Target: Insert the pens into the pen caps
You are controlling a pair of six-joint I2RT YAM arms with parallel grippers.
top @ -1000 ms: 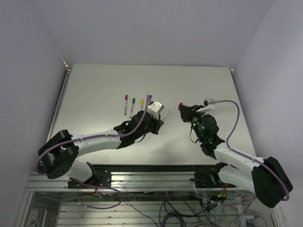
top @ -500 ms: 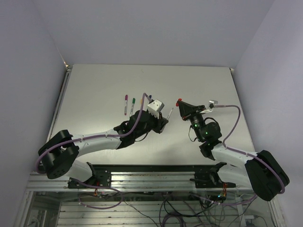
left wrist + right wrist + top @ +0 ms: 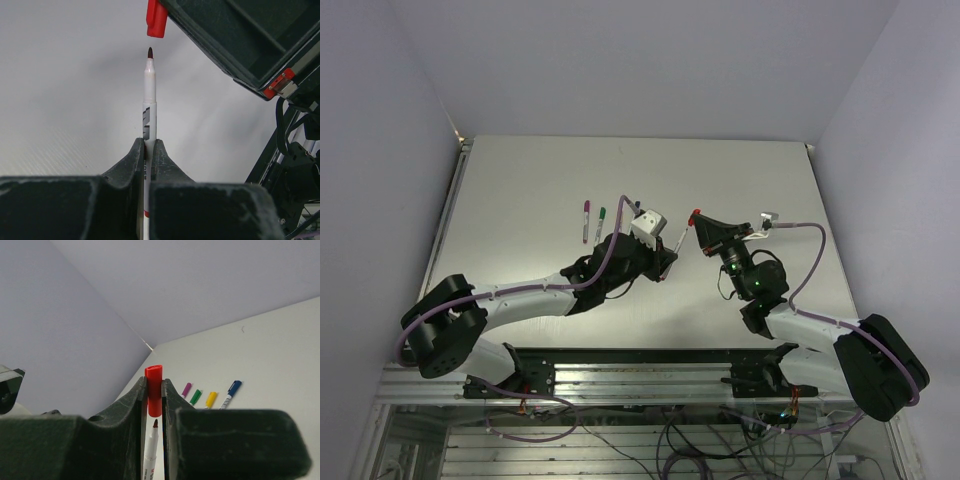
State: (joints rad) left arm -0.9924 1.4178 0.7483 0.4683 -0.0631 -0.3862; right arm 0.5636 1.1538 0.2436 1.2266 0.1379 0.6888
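The pale grey surface (image 3: 520,180) sits between plain white walls, with a purple pen (image 3: 586,220) and a green pen (image 3: 601,222) lying side by side at 10 o'clock from the left arm's jaws. Those jaws are clamped on the red pen (image 3: 149,95), its tip pointing to 1 o'clock from above. The right arm's jaws are clamped on the red cap (image 3: 154,385), which sits just beyond that tip, in line with it but not touching.

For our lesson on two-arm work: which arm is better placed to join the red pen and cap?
Probably left. The left gripper holds the red pen with its tip just short of the red cap, which the right gripper clamps; a straight push along the pen should seat it.
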